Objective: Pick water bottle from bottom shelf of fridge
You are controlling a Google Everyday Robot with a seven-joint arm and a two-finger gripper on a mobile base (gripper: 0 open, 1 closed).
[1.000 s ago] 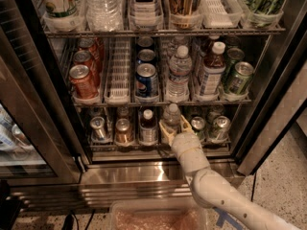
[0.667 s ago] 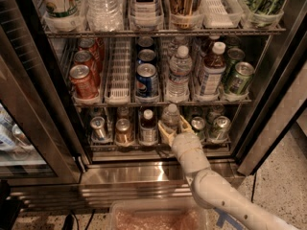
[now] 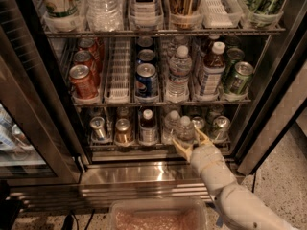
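The fridge stands open, its door swung to the right. On the bottom shelf a small clear water bottle with a white cap stands at the front of its lane, right of centre. My gripper reaches in from the lower right, and its yellowish fingers are closed around the bottle's lower body. A second like bottle stands just behind and to the left. A dark-liquid bottle with a white cap stands one lane further left.
Cans stand on the bottom shelf on both sides of the bottle. The middle shelf holds red cans, Pepsi cans, a taller water bottle and green cans. A steel grilled base lies below. A clear bin sits in front.
The gripper and the bottle in it have shifted slightly right and toward me. The second bottle behind now shows.
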